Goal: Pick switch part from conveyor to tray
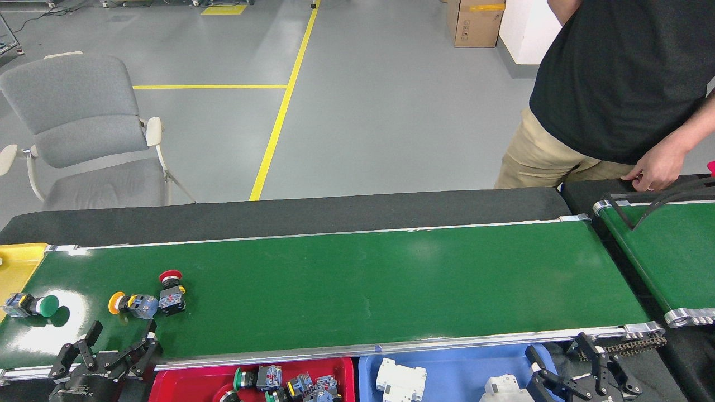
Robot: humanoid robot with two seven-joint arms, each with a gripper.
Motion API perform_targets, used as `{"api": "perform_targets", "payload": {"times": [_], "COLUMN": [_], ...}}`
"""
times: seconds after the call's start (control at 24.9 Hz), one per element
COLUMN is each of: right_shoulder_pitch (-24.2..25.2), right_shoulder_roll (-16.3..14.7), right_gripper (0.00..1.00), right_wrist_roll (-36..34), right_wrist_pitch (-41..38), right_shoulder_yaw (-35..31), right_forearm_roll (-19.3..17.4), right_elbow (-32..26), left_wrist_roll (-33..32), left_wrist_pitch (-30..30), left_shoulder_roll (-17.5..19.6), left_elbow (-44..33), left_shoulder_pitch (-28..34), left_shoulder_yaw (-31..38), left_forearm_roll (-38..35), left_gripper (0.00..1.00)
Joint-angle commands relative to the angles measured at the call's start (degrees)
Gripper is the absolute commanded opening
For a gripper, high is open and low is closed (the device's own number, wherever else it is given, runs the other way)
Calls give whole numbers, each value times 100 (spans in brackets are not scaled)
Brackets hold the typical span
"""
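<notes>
Left black gripper (120, 341) low at the near left edge of the long glossy dark-green conveyor belt with silver rails (391, 279), jaws spread apart and empty, fingertips over the near rail, just short of the switch parts. Right black gripper (564, 357) low at the bottom right beside the blue plastic tray (447, 368), jaws likewise apart, holding nothing, lower body cut off by the frame.

Three switch parts lying on the belt's left end: a green mushroom-capped push-button switch (31, 305) near the yellow tray (17, 262), a yellow-capped switch with grey-blue contact block (133, 304) touching a red-capped switch with black body (170, 290). Red plastic tray (184, 377) below the rail, only its top strip visible, with several switches inside. White blocky parts in the blue tray, partly cropped.

Standing person in black shirt and tan trousers (603, 84) behind the belt, one hand (653, 170) at the shorter green belt (665, 251). Grey padded chair (78, 128) on the floor.
</notes>
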Motion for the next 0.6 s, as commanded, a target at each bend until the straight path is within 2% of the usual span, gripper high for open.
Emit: {"api": "perform_targets", "payload": {"times": [0.0,0.24,0.44,0.48,0.56], "right_shoulder_pitch": [-41,-59,-94,-94,-103], "right_shoulder_roll": [-49,-40,-40,-31,-40], "right_gripper": [100,100,100,100,100], "right_wrist_roll": [79,96,96,96,96], "right_wrist_pitch": [-34,-34,-34,-34,-34], "right_shoulder_yaw": [-13,110,172,189,259], "right_forearm_roll": [-1,-10,-10,-10,-1], "right_elbow": [-51,-43,-43,-43,-43], "left_wrist_roll": [20,20,20,28,64], "left_wrist_pitch": [-7,37,283,318,362], "left_shoulder_roll": [83,373,461,505,514], "left_elbow": [154,839,1165,1262,1385], "left_shoulder_pitch": [-193,-597,-825,-861,-887], "left_shoulder_yaw": [27,71,71,71,71], "left_forearm_roll": [-12,-3,-3,-3,5], "left_gripper": [99,99,98,93,71]}}
